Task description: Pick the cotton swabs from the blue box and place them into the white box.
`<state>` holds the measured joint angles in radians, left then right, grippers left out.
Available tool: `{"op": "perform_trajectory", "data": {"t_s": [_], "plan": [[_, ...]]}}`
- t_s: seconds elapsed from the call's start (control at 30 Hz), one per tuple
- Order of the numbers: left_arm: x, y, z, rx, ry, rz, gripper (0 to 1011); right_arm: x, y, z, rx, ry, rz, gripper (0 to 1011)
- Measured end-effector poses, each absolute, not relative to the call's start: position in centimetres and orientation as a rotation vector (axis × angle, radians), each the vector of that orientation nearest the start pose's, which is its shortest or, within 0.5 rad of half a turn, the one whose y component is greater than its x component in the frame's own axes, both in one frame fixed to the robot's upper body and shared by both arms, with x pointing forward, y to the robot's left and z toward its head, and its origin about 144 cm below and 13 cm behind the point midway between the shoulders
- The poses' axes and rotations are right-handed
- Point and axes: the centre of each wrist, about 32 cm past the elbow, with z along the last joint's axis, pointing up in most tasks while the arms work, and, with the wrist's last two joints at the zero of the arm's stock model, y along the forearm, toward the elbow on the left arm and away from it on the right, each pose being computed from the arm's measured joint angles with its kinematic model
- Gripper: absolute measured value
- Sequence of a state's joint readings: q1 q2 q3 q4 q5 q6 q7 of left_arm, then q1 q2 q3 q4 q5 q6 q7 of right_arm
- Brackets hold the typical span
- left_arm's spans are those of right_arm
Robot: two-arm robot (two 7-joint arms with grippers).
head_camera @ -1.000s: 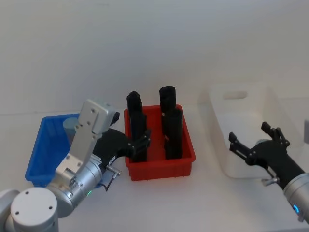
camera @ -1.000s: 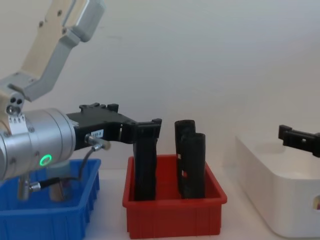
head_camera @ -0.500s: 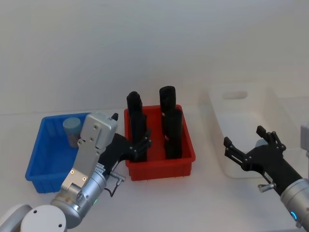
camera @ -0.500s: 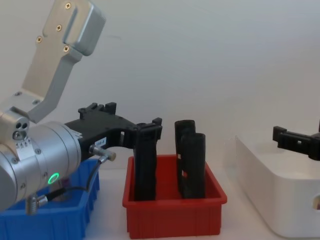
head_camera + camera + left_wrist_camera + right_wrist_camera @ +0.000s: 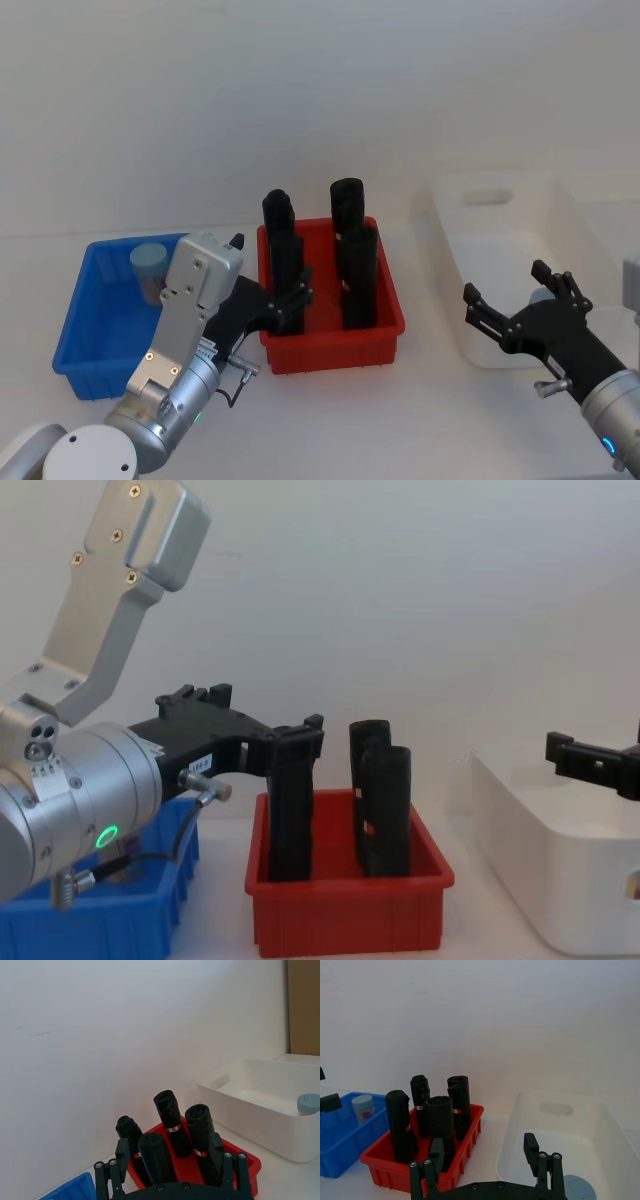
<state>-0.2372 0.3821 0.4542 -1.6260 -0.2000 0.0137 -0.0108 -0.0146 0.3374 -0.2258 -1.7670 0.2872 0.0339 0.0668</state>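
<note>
One tub of cotton swabs (image 5: 148, 268) waits in the blue box (image 5: 92, 345); another (image 5: 574, 1188) lies in the white box (image 5: 590, 250). We hold the left gripper (image 5: 290, 298) and right gripper (image 5: 515, 303) low with jaws released, ready to reach again.

The red bin (image 5: 330, 345) sits between the blue box (image 5: 95, 330) on the left and the white box (image 5: 470, 310) on the right.

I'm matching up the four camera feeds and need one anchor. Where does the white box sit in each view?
Head view: the white box is at the right, beside the red bin.
Chest view: in the lower right corner, right of the red bin.
Left wrist view: beyond the red bin, long wall facing the camera.
Right wrist view: next to the red bin, seen from above.
Shared landmark: the red bin.
</note>
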Motion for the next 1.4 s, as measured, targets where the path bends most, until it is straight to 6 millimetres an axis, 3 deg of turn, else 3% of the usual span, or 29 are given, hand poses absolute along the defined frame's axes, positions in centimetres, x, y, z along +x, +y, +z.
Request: {"op": "perform_trajectory", "data": {"t_s": [0.53, 0.8, 1.4], "plan": [[49.2, 19.8, 120.4, 0.061, -0.268, 1.124, 1004, 45.6, -23.3, 118.9, 0.024, -0.069, -1.201, 1002], [49.2, 19.8, 120.4, 0.061, -0.268, 1.124, 1004, 48.4, -22.8, 118.7, 0.009, -0.064, -1.147, 1002], [49.2, 19.8, 120.4, 0.061, -0.268, 1.124, 1004, 57.0, -21.2, 117.3, -0.043, -0.049, -0.991, 1002]]}}
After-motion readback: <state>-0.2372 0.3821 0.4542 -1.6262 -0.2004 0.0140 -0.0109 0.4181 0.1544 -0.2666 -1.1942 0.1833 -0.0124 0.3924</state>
